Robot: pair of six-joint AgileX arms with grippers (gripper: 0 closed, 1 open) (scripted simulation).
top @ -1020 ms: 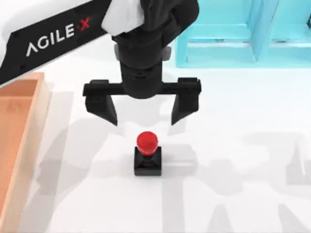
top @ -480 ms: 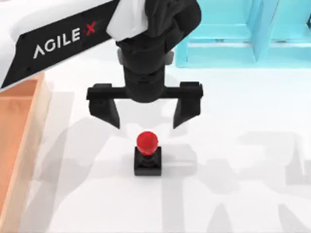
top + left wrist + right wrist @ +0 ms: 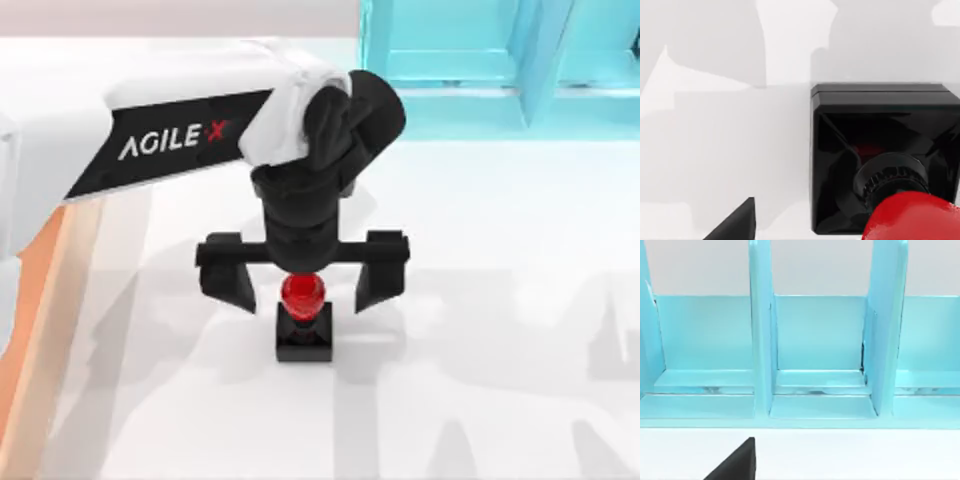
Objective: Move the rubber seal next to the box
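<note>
Hovering: left gripper [image 3: 303, 283] over the rubber seal [image 3: 303, 318], fingers spread wide, one on each side of the red knob, not touching.
Seal: upright on the white table [image 3: 480, 300], mid-table; black base [image 3: 880, 150] close in the left wrist view.
Box: box [image 3: 50, 300] at table's left edge, well apart from seal.
Shelf: cyan shelf [image 3: 480, 70] at rear right; the right wrist view faces its compartments [image 3: 820, 350].
</note>
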